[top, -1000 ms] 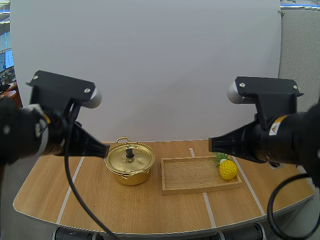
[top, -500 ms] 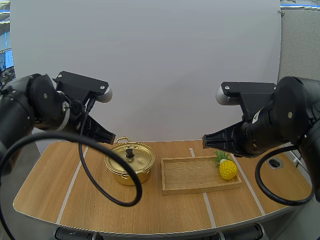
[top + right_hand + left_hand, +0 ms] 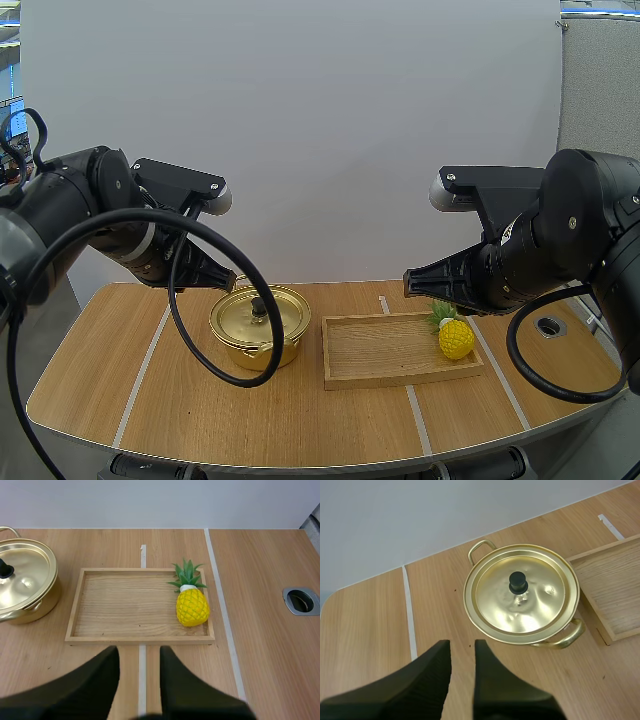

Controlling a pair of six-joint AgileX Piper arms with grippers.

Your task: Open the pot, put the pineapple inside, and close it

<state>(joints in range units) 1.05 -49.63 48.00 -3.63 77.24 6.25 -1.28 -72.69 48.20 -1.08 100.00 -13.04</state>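
Gold pot [image 3: 262,350], lid [image 3: 540,605] on, sits on the counter [image 3: 370,630] ahead of the left hand [image 3: 462,647], fingers [image 3: 420,685] parted, empty; that arm is nearer the knob [image 3: 518,582]; the pineapple [image 3: 192,607] lies in the tray [image 3: 130,605] ahead of the right hand [image 3: 139,652], likewise parted, leaves pointing away.

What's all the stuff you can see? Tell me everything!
table: one, light wood, under everything
pot: one, gold, left of the tray
lid: one, gold with black knob, on the pot
tray: one, wooden, beside the pot
pineapple: one, yellow with green leaves, in the tray's right end
hole: one, grey-rimmed, in the table right of the tray
left gripper: one, black, open, near the pot
right gripper: one, black, open, near the tray's front edge
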